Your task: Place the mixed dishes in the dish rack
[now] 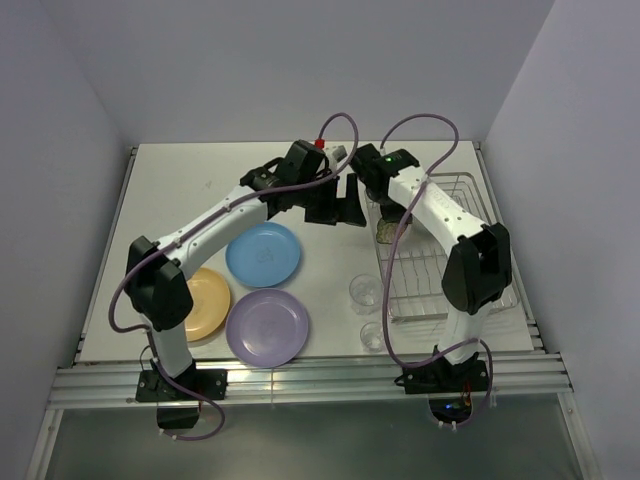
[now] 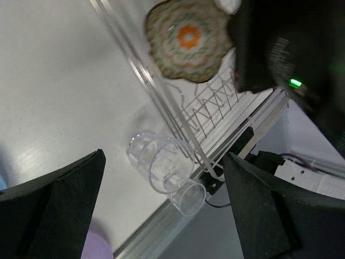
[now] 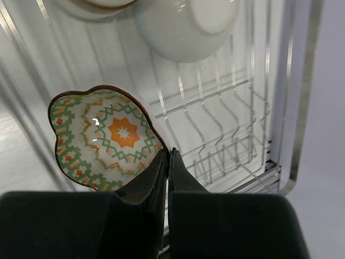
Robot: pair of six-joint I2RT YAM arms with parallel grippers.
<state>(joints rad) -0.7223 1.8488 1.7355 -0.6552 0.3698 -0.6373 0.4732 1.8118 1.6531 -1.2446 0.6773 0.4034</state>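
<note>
- The table (image 1: pixel 190 190) has wide bare room in its far left part; the things gather in the near middle and on the right.
- The dish rack (image 1: pixel 415 282) lies along the right side. Its near half, with the rows of prongs (image 3: pixel 215 135), carries nothing, so I judge it is kept for the plates.
- The blue plate (image 1: pixel 263 254), the purple plate (image 1: pixel 267 326) and the orange-yellow plate (image 1: pixel 205 303) lie flat on the table left of the rack, close together, not yet loaded. Lying flat, they offer little edge to fingers.
- The white bowl (image 3: pixel 186 27) shows its underside inside the rack, probably to drain. The floral bowl (image 3: pixel 105 137) hangs tilted from the right gripper, over the rack's left side.
- The clear glasses (image 1: pixel 364 292) stand upright just beside the rack's left side, so room there is small.
- The right gripper (image 3: pixel 168 156) has its fingers pressed together at the floral bowl's right rim. The rim runs in between them, and they pinch it.
- The left gripper (image 2: pixel 164 156) hangs with jaws wide apart, holding nothing, close to the right arm (image 1: pixel 440 215). The gap between them is narrow.
</note>
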